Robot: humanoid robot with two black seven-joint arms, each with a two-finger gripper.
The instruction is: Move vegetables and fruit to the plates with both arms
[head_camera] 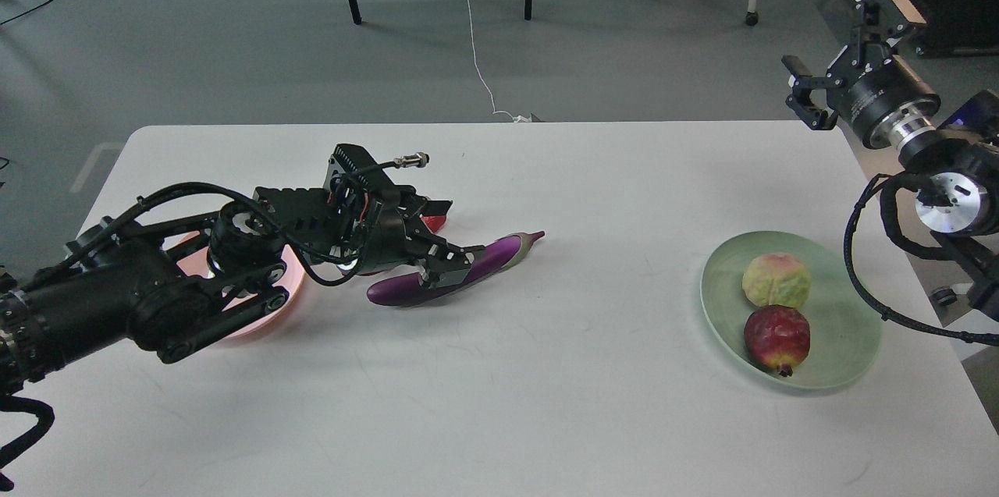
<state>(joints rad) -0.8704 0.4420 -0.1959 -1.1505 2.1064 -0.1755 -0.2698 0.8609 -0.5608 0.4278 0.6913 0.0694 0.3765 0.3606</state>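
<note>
On white desk (546, 372), left-centre | left gripper (437, 267) jaws straddle long glossy purple eggplant (468, 272), grip unclear | long axis runs toward upper right | right gripper (812, 95) raised well apart, jaws apart.

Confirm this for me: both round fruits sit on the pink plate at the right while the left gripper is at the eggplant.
Wrong plate. In the head view the pomegranate and the pale lobed fruit sit on the pale green plate at the right. The pink plate lies left, under the arm. The left gripper is at the eggplant.
</note>
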